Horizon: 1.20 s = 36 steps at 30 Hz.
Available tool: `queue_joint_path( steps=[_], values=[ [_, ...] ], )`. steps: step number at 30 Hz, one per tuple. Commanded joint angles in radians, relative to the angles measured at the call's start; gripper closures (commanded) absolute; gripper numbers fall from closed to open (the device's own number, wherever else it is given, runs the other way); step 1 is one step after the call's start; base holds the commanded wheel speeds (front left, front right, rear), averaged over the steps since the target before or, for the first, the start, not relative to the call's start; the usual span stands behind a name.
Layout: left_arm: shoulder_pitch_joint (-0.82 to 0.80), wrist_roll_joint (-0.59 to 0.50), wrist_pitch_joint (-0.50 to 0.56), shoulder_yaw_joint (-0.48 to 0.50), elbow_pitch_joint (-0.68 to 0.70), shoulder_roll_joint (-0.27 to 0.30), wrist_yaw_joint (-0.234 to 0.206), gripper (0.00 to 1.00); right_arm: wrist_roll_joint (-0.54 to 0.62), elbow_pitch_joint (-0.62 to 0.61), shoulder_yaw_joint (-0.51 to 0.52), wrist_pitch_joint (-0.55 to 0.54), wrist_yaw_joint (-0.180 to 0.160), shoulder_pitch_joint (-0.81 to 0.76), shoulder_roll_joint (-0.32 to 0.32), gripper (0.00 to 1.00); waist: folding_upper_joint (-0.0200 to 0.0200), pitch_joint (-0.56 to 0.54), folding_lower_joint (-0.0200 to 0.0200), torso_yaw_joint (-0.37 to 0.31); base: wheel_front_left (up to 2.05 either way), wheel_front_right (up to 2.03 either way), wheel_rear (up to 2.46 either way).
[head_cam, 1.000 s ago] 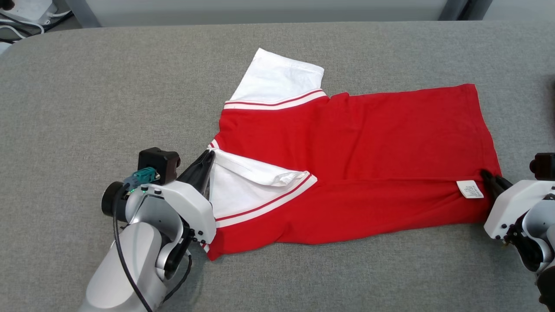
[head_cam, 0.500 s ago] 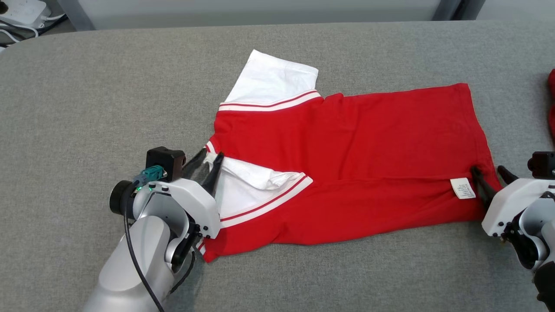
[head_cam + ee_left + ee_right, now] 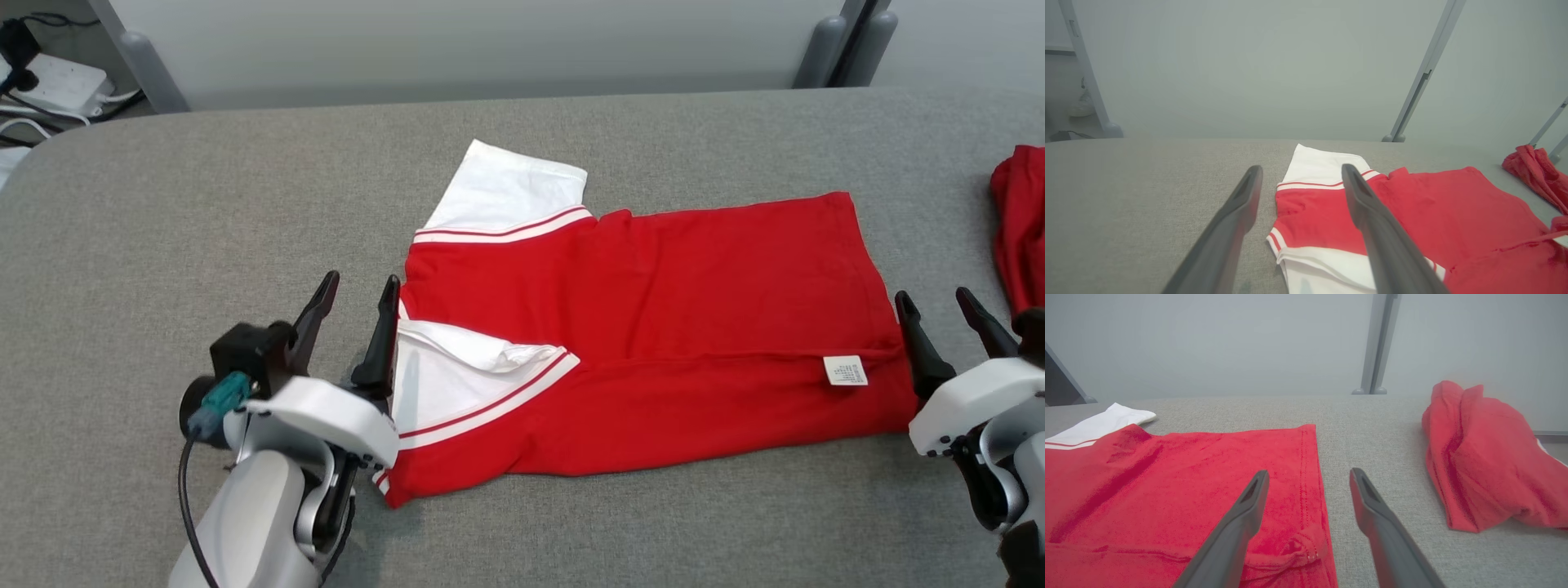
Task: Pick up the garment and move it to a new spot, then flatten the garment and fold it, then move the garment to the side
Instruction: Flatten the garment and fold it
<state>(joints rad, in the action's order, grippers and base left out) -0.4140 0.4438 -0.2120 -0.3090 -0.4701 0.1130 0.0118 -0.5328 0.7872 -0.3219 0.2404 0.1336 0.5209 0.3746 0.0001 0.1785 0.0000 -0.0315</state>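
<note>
The garment (image 3: 653,327) is bright red with white sleeves (image 3: 514,184) edged in red-and-white stripes, plus a small white label (image 3: 845,370). The surface (image 3: 204,204) is heathered grey. Another bundle (image 3: 1020,220) is red too.

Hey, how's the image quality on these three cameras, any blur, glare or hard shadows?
Head view: soft, even light, sharp, no glare; the shirt casts only a faint shadow along its near edge, and its care label print is too small to read. Left wrist view: hazy, washed-out wall; the left tool looks soft near the lens. Right wrist view: same haze, shirt weave fairly crisp.
</note>
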Motion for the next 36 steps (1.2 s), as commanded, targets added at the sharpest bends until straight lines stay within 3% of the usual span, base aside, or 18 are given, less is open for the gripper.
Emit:
queue_joint_path(
  steps=[1,6,10,18,29,36],
  values=[
    [0.032,0.014,-0.022,0.046,0.063,0.023,-0.022,0.0,0.045,-0.084,0.048,0.02,-0.003,-0.053,-0.007,0.0,-0.0001,-0.022,0.0,-0.002,0.0,0.0,0.0],
    [0.126,0.013,-0.038,0.065,0.146,0.02,-0.054,0.0,0.15,-0.264,0.195,0.021,-0.003,-0.175,-0.064,0.0,-0.0001,-0.042,0.0,0.003,0.0,0.0,0.0],
    [0.214,0.008,-0.044,0.065,0.205,0.014,-0.065,0.0,0.215,-0.348,0.256,0.021,-0.003,-0.285,-0.116,0.0,-0.0001,-0.06,0.0,0.008,0.0,0.0,0.0],
    [0.328,0.019,0.026,0.014,0.211,0.012,-0.062,0.0,0.234,-0.392,0.281,0.021,-0.003,-0.363,-0.156,0.0,-0.0001,-0.069,0.0,0.012,0.0,0.0,0.0],
    [0.351,0.04,0.198,-0.022,0.147,0.012,-0.102,0.0,0.223,-0.412,0.276,0.021,-0.003,-0.362,-0.146,0.0,-0.0001,-0.054,0.0,0.009,0.0,0.0,0.0],
    [0.339,0.051,0.226,-0.036,0.127,0.001,-0.106,0.0,0.215,-0.414,0.274,0.021,-0.003,-0.364,-0.139,0.0,-0.0001,-0.052,0.0,-0.001,0.0,0.0,0.0]
  ],
)
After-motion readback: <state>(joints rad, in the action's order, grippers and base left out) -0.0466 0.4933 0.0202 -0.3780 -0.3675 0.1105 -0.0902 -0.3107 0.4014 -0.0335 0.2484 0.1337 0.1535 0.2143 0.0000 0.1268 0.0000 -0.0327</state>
